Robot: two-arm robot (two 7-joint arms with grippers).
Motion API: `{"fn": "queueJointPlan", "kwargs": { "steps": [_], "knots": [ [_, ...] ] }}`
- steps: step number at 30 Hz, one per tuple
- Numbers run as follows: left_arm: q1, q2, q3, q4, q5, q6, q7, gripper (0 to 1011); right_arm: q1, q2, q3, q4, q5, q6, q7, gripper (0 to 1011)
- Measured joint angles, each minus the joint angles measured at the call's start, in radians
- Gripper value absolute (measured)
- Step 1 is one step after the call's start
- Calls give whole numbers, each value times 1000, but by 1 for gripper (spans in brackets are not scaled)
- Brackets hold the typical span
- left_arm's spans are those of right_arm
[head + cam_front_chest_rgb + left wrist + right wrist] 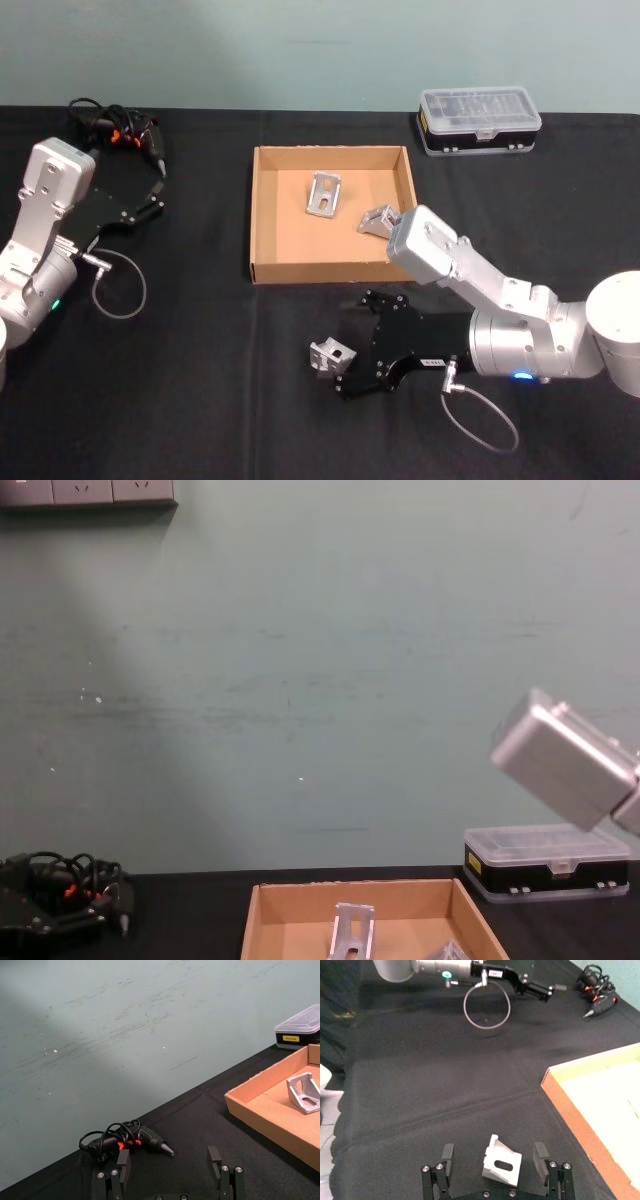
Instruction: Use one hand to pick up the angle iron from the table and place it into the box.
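Low in the head view we see our right gripper [338, 366], fingers spread and released, astride an angle iron [331, 353] on the black surface [200, 380]. Beyond it, at centre frame, the box [262, 215] holds two more brackets. At left, our left gripper [150, 193] hovers with fingers apart.

You face a pale teal wall [300, 680], scuffed w/ faint marks. Light-coloured outlets [85, 490] sit high at upper left. Light falls brighter on the wall's right side.
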Motion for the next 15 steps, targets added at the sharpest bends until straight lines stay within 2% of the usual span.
{"fn": "queueJointPlan", "kwargs": {
  "steps": [15],
  "knots": [
    [0,0,0,0,0,0,0,1000,-6,-21,-17,27,-40,7,-3,1000]
  ]
}}
